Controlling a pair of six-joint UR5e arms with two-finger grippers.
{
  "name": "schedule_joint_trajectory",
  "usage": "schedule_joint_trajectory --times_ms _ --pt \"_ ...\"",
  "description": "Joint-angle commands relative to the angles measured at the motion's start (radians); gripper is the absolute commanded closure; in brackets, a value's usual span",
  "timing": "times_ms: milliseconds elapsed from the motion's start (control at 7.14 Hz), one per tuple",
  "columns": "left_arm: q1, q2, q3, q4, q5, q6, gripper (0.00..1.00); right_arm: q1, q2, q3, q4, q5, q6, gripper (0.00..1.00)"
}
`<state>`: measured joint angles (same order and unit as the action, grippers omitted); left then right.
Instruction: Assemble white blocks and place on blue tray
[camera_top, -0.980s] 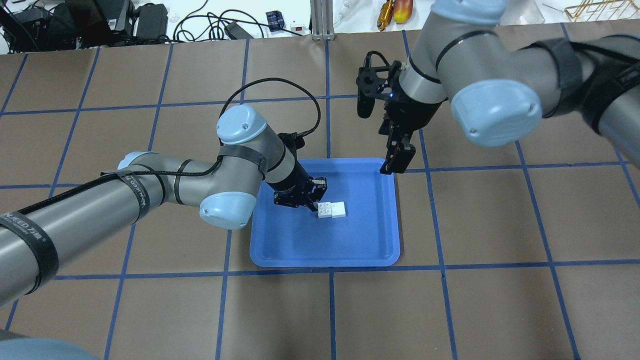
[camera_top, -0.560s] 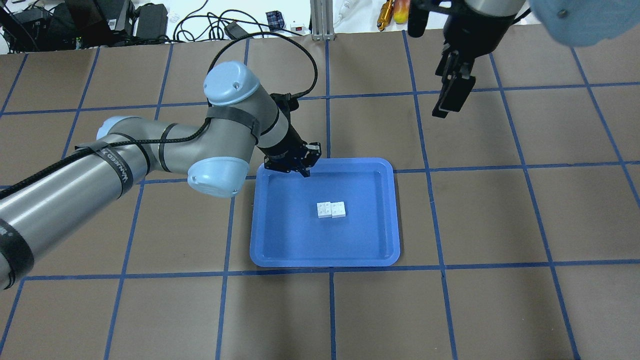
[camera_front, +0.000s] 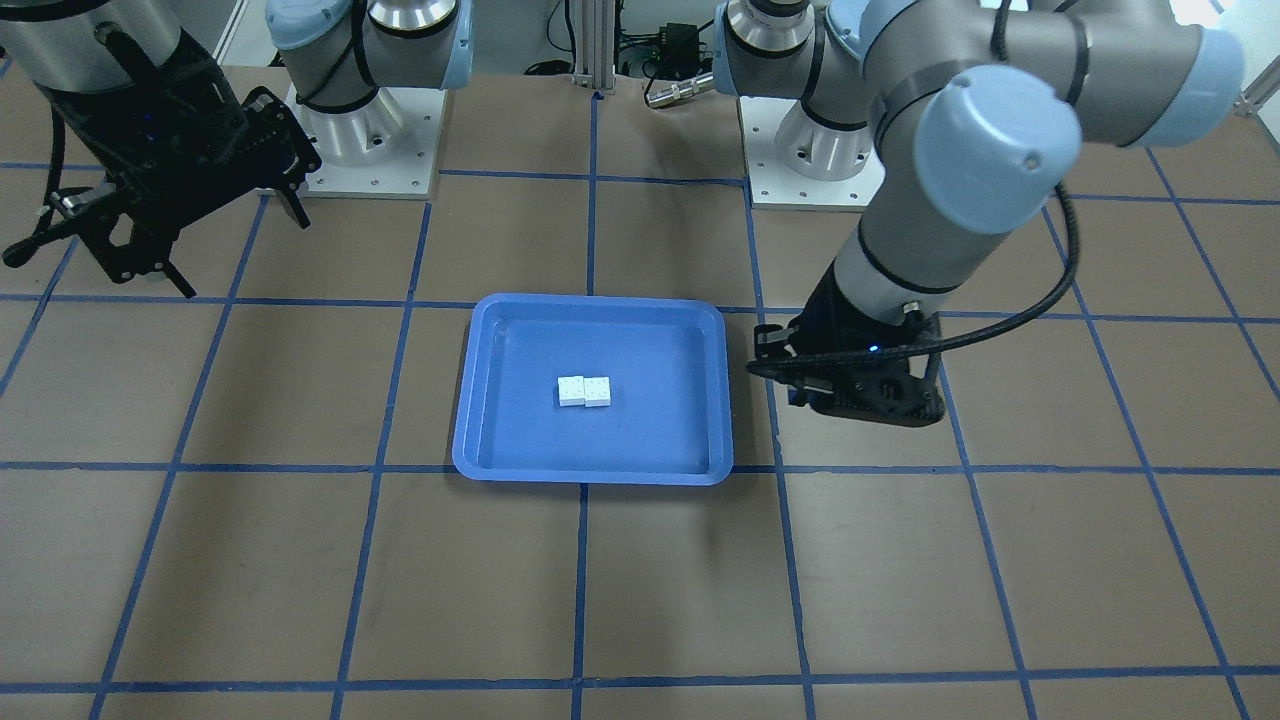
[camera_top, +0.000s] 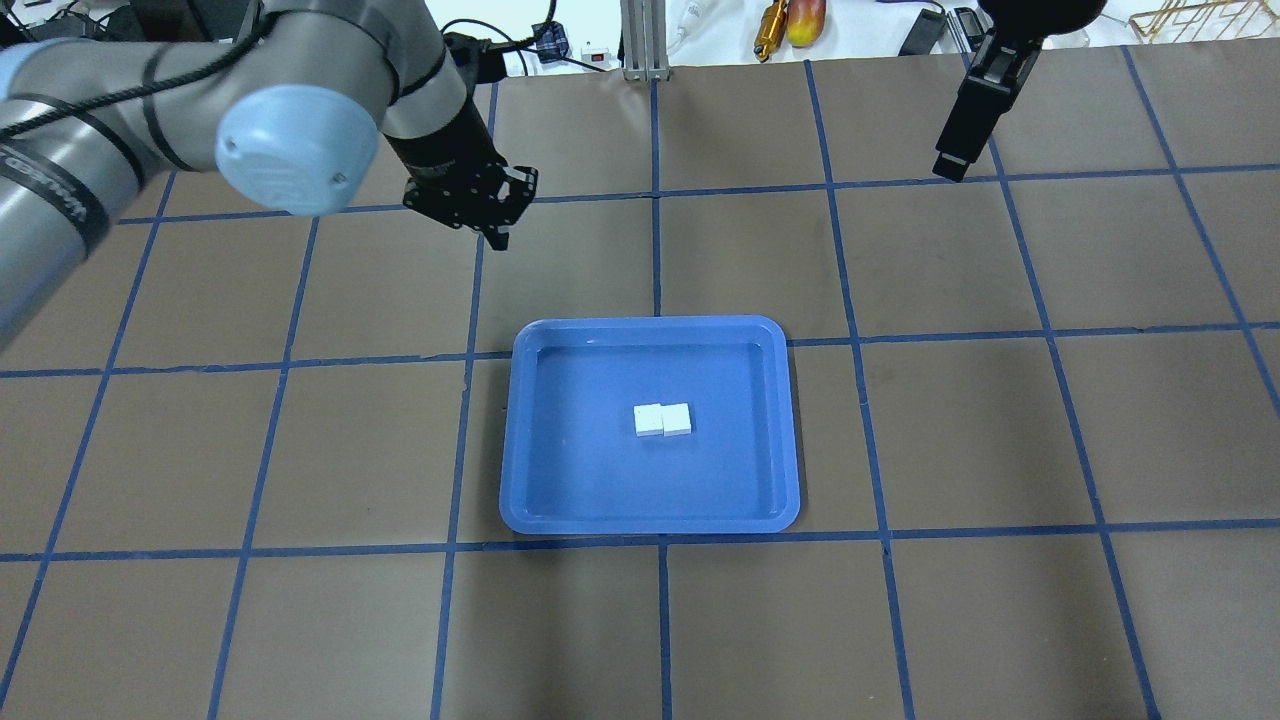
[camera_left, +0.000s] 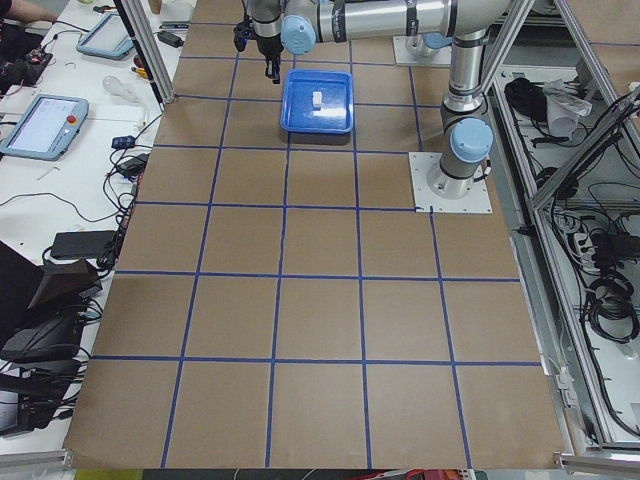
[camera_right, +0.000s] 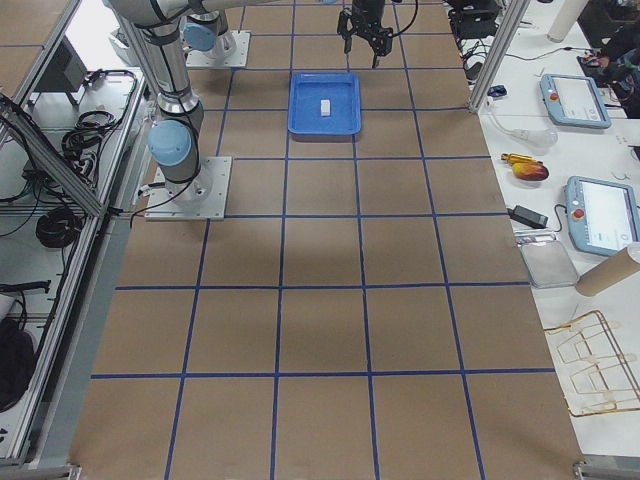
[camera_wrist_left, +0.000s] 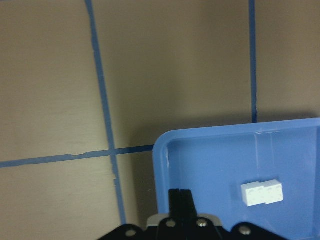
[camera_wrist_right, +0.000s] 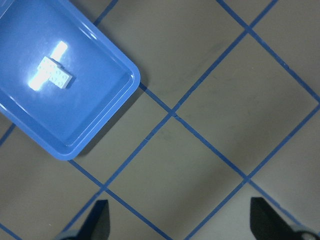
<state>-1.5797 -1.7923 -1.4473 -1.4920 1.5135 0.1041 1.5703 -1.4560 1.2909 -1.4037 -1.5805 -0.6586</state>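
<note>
On the blue tray: white blocks, stuck together, near its middle.
Left fingers: pinched together, empty, over the surface, off the tray.
Right fingers: spread wide, empty, well away.

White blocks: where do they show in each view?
Exterior front-facing: white blocks near centre.
Overhead exterior: near centre.
Exterior left: top, tiny.
Exterior right: top, tiny.
Left wrist: lower right.
Right wrist: upper left.
Shared landmark: the blue tray under them.
</note>
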Motion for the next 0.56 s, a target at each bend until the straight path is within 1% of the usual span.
schedule_joint_trajectory --times_ms 0,140,280,420 --pt "0.073 0.140 0.021 -0.068 0.065 0.115 0.00 0.014 0.009 0.002 -0.012 0.008 0.423 0.00" --pt "0.072 0.178 0.016 -0.098 0.062 0.106 0.00 0.017 0.023 0.014 -0.076 0.004 0.476 0.00" --pt "0.067 0.157 0.019 -0.096 0.066 0.053 0.00 0.017 0.032 0.018 -0.145 -0.006 0.485 0.00" --pt "0.046 0.151 0.036 -0.099 0.054 0.042 0.00 0.017 0.033 0.019 -0.147 0.003 0.493 0.00"
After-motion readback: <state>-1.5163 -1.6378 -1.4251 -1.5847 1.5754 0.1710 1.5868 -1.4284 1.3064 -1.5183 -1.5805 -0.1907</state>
